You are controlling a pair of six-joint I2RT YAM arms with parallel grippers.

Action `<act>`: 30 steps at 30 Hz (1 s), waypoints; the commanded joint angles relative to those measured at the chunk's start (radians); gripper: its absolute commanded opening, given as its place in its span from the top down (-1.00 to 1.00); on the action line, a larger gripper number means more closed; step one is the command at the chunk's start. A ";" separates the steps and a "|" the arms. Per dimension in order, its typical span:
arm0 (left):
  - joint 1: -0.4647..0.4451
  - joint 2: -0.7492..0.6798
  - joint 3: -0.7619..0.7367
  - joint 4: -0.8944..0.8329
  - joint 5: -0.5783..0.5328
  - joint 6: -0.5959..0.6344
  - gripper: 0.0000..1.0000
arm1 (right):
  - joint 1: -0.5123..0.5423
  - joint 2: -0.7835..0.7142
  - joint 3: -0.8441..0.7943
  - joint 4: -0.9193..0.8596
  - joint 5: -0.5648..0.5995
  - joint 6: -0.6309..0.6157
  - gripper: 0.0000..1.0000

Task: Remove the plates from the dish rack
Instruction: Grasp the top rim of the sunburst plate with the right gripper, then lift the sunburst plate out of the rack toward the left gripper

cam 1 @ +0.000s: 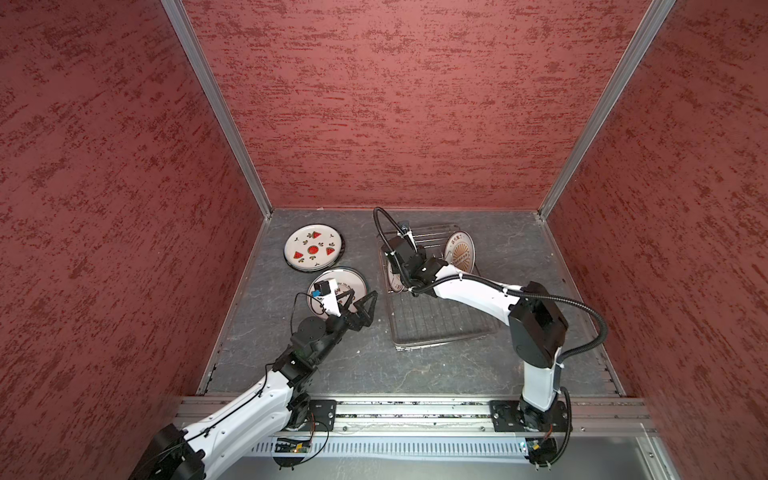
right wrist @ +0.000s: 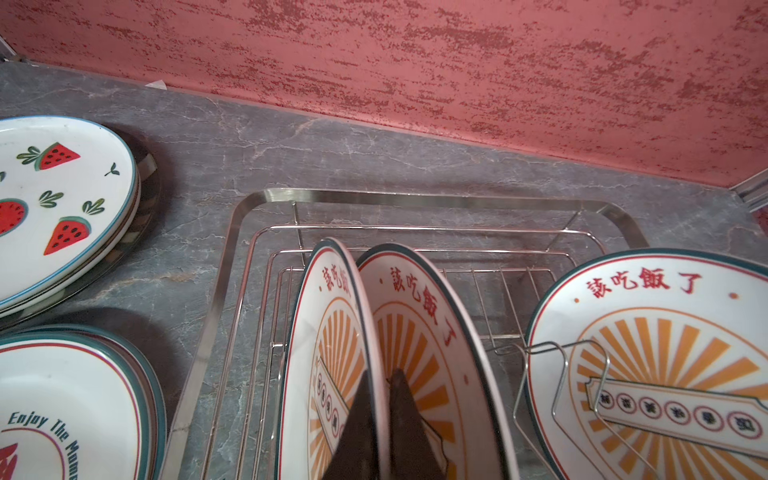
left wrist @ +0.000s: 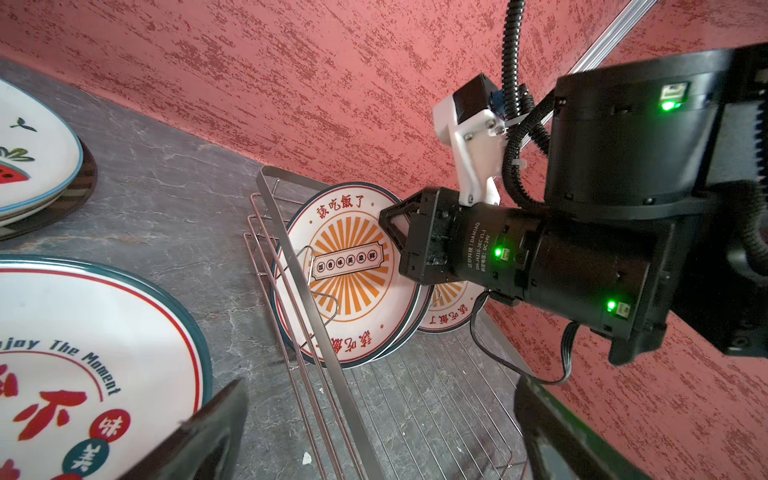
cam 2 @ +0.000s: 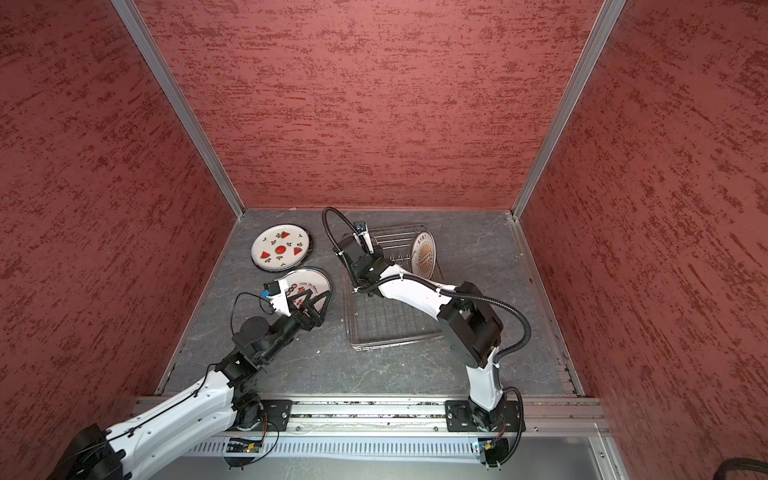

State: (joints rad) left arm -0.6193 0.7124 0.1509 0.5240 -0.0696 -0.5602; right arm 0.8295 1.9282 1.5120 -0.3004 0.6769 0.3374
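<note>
right tool (right wrist: 381, 374) clenched on sunburst plate (right wrist: 419, 332) rim | dish rack (right wrist: 415, 195): three plates (right wrist: 648, 353) standing | left tool (cam 1: 364, 293) released

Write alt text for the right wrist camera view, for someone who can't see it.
The right gripper pinches the rim of the leftmost sunburst plate, one of three standing in the wire dish rack. On the grey table beside it lie a watermelon plate and an Enjoy The Moment plate, each topping a stack.

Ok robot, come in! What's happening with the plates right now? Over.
Left end effector open over unloaded stack. Right end effector shut on rim of sunburst plate in dish rack. Second plate close behind it.
</note>
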 commanded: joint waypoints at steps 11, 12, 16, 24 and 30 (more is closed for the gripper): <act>-0.007 0.011 -0.009 0.008 -0.031 0.014 -0.99 | -0.006 -0.144 -0.065 0.140 0.114 -0.078 0.92; -0.007 0.013 -0.012 0.014 -0.030 0.012 -0.99 | -0.006 -0.157 -0.079 0.152 0.115 -0.079 0.93; -0.007 0.013 -0.007 0.014 -0.026 0.009 -0.99 | -0.003 -0.227 -0.163 0.234 0.096 -0.095 0.92; -0.010 0.071 -0.010 0.079 -0.009 -0.004 -0.99 | -0.001 -0.441 -0.404 0.453 -0.014 -0.111 0.95; -0.011 0.111 -0.022 0.165 0.042 -0.004 -0.99 | -0.016 -0.607 -0.561 0.555 -0.241 -0.087 0.95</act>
State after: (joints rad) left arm -0.6250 0.8173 0.1452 0.6056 -0.0628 -0.5678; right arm 0.8215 1.3804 0.9775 0.1177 0.5667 0.2424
